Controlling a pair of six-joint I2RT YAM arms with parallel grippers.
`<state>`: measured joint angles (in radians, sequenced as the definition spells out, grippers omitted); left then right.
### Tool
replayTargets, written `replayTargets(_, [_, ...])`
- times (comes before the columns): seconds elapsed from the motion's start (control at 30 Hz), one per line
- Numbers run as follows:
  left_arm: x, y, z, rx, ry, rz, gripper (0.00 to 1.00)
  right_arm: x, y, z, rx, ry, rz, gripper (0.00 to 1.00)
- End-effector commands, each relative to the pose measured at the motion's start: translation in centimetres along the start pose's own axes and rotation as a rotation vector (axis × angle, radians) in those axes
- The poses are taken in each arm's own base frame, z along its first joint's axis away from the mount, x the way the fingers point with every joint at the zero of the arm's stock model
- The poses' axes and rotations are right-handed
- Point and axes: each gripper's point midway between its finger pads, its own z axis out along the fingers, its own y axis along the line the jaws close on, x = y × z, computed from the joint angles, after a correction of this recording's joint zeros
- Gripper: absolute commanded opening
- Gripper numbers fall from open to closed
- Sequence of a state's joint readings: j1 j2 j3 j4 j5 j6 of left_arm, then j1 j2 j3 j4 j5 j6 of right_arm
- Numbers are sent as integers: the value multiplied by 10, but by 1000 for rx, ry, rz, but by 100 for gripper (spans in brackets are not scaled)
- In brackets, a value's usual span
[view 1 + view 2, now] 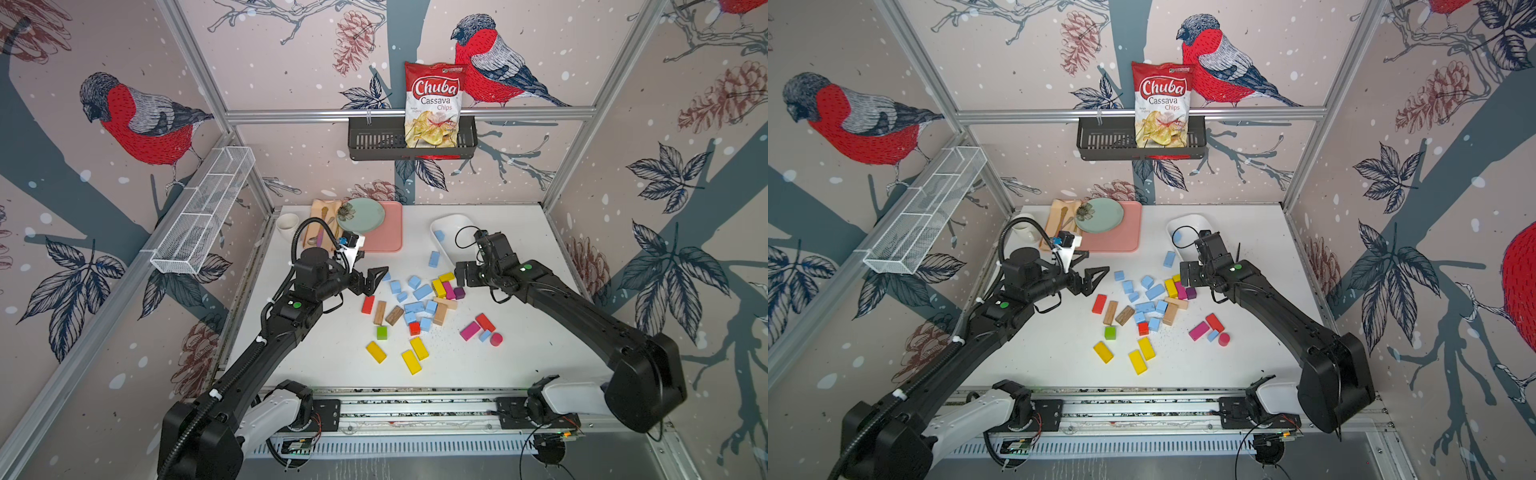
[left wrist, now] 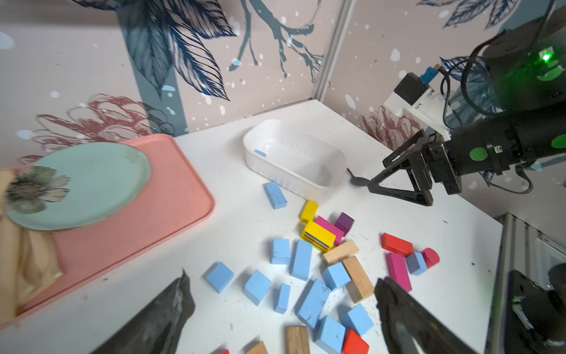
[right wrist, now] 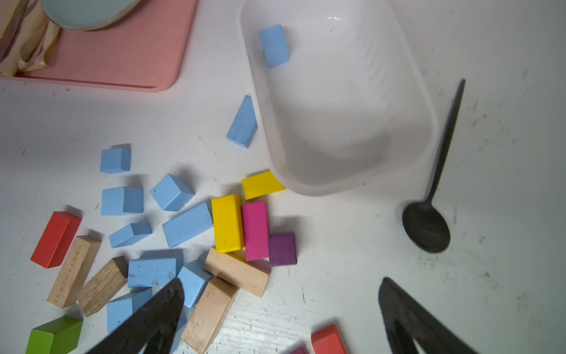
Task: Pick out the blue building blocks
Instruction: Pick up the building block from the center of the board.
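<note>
Several blue building blocks (image 1: 423, 291) (image 1: 1155, 291) lie scattered mid-table among other coloured blocks. One blue bar (image 1: 434, 258) rests against the white tub (image 1: 453, 220), and one blue block (image 3: 274, 45) (image 2: 260, 152) lies inside the tub (image 3: 428, 122). My left gripper (image 1: 374, 277) (image 2: 283, 280) hovers open over the left of the blue cluster (image 2: 301, 259), holding nothing. At the tub's near end my right gripper (image 1: 460, 272) (image 3: 281, 285) is open and empty above bare table, beside the yellow, magenta and purple blocks.
A pink tray (image 1: 390, 241) with a green plate (image 1: 360, 215) sits at the back left, next to a white cup (image 1: 287, 221). A black spoon (image 3: 428, 223) lies right of the tub. Yellow (image 1: 419, 348), red (image 1: 368, 304) and wooden (image 1: 379, 312) blocks surround the blue ones.
</note>
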<state>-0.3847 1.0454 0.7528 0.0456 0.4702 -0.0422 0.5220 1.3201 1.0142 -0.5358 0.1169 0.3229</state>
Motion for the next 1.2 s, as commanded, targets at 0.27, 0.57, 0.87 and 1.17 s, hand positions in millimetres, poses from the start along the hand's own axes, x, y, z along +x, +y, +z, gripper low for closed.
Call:
replayTargets(0.27, [24, -56, 24, 189, 91, 52, 96, 78, -24, -22, 144, 136, 332, 97])
replayTargets(0.57, [33, -83, 22, 289, 108, 84, 96, 110, -25, -43, 220, 107, 593, 88])
replayTargets(0.87, [30, -93, 19, 304, 103, 72, 96, 147, -21, -40, 327, 167, 707, 74])
replayTargets(1.17, [33, -90, 16, 274, 114, 94, 96, 165, -16, -24, 371, 217, 706, 61])
